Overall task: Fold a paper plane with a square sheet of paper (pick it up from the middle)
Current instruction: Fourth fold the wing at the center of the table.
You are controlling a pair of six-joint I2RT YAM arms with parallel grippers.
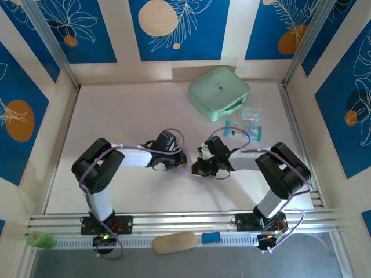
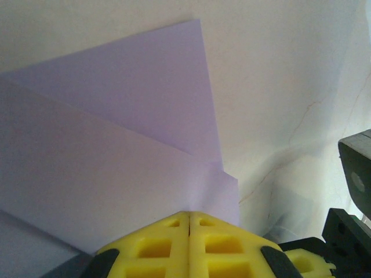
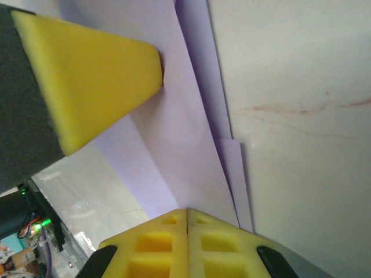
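lavender-purple paper sheet (image 2: 116, 145), folded into overlapping layers, lies flat near the centre of the pale table (image 1: 116, 116), with the mint-green rounded square case (image 1: 218, 92) at 1 o'clock from it. the left gripper (image 2: 189, 215) and right gripper (image 3: 186, 213) each have yellow jaws pressed together, tips on the paper from 9 and 3 o'clock.
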